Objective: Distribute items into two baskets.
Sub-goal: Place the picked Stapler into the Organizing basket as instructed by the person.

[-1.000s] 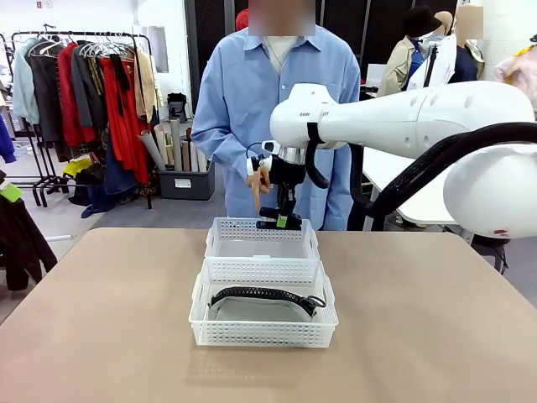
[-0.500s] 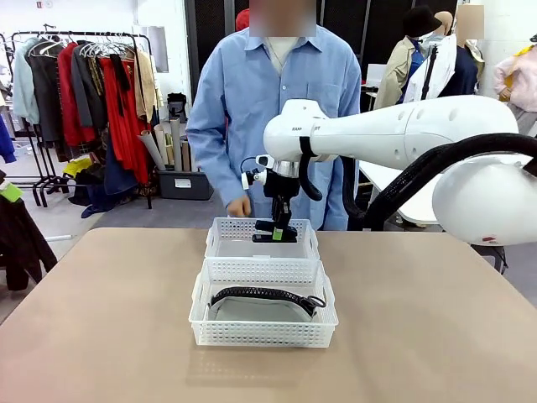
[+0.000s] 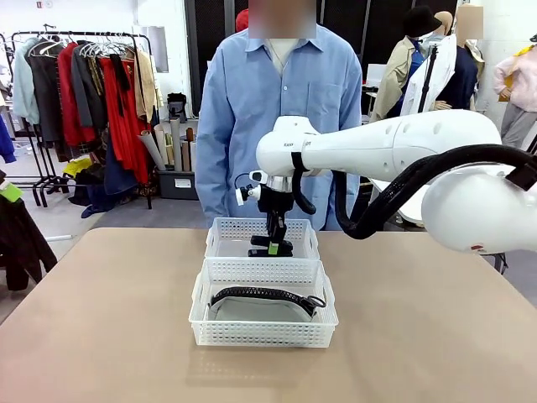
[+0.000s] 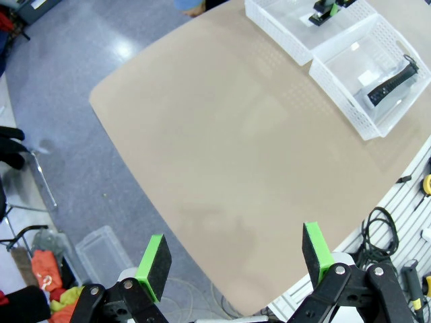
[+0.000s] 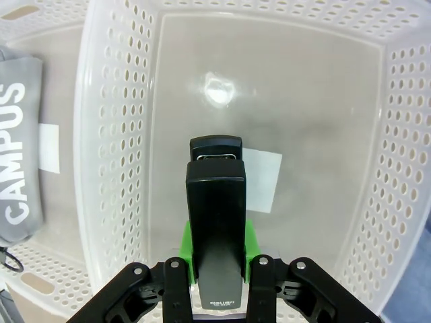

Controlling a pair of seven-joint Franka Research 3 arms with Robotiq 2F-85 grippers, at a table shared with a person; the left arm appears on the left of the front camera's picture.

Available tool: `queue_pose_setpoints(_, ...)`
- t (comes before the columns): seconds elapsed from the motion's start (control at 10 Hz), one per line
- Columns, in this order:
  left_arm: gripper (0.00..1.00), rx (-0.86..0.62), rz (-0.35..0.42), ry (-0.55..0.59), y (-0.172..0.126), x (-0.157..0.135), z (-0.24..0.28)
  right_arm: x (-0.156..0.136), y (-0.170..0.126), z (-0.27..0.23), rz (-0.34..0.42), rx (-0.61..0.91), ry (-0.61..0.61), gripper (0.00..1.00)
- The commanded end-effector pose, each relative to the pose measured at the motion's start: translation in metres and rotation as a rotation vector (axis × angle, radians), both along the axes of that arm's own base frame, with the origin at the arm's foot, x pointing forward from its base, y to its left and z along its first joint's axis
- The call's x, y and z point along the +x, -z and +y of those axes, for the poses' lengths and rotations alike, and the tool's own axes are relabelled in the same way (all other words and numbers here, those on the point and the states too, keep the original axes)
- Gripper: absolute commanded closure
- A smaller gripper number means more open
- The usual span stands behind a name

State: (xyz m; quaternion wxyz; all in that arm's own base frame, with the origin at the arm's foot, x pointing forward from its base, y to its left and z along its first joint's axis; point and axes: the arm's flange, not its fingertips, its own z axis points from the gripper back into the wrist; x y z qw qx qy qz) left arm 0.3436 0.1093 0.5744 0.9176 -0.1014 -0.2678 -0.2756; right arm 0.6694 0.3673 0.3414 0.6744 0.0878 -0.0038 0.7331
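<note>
Pouch (image 3: 262, 304) already sits in the near basket (image 3: 263, 333). My right gripper (image 3: 271, 247) is clamped on the stapler (image 5: 215, 222), low inside the far basket (image 3: 220, 243), so just the drop left. Left gripper (image 4: 234, 259) wide open, holding nothing.

Both baskets looked like white moulded plastic with perforated walls: the far basket (image 3: 262, 238) had a cloudy translucent bottom that caught a soft glare, and the near basket (image 3: 263, 315), touching it, was alike. Inside the far basket, the stapler (image 5: 215, 229) was smooth black plastic with a dull sheen. The pouch (image 3: 263, 304) was soft grey cloth. Under the baskets, the table (image 3: 101, 319) was smooth, matt tan
</note>
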Motion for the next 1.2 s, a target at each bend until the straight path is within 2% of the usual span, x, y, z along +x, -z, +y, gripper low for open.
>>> queue_pose_setpoints(0.0,0.00,0.001,0.005,0.002,0.0010,-0.0001,0.0023,0.0139,-0.0078,0.0057,-0.018,-0.030,-0.040,1.00)
queue_pose_setpoints(0.1,0.00,0.001,0.005,0.002,0.0010,-0.0001,0.0023,0.0140,-0.0064,0.0062,-0.009,-0.028,-0.045,1.00)
queue_pose_setpoints(0.2,0.00,0.001,0.005,0.002,0.0010,-0.0001,0.0023,0.0144,-0.0067,0.0062,-0.004,-0.026,-0.049,0.89)
queue_pose_setpoints(0.6,0.00,0.001,0.005,0.002,0.0010,-0.0001,0.0023,0.0138,-0.0060,0.0048,-0.011,-0.017,-0.055,0.15)
queue_pose_setpoints(0.7,0.00,0.001,0.005,0.002,0.0010,-0.0001,0.0023,0.0136,-0.0066,0.0044,-0.011,-0.016,-0.055,0.00)
queue_pose_setpoints(1.1,0.00,0.001,0.005,0.002,0.0010,-0.0001,0.0023,0.0127,-0.0120,0.0012,-0.019,-0.010,-0.054,0.00)
